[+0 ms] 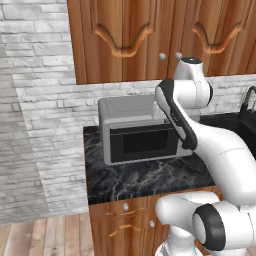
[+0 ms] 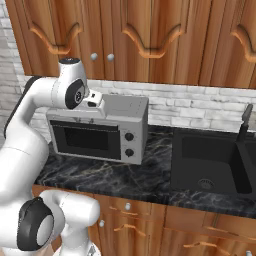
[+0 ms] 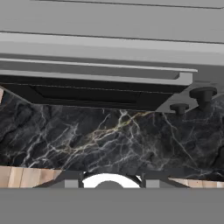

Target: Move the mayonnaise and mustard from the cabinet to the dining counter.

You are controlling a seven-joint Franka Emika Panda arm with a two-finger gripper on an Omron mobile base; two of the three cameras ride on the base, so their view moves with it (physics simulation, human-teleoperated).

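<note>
The cabinet [image 1: 125, 40] [image 2: 150, 35] hangs on the wall above the counter. Its carved doors are shut, with round silver knobs [image 2: 102, 57] side by side. The mayonnaise and the mustard are hidden from sight, and the dining counter is out of view. My arm is folded up in front of the cabinet. My hand [image 2: 93, 99] sits just over the front top edge of the microwave, pointing down. Its fingers stand apart, so the jaws are open, and I see nothing held.
A grey microwave [image 1: 142, 132] [image 2: 100, 132] [image 3: 109, 65] stands on the black marble kitchen counter [image 1: 140, 177] [image 3: 109, 135] under the cabinet. A black sink [image 2: 210, 160] with a dark faucet [image 2: 246, 120] lies to the right. Wooden drawers [image 2: 130, 207] run below.
</note>
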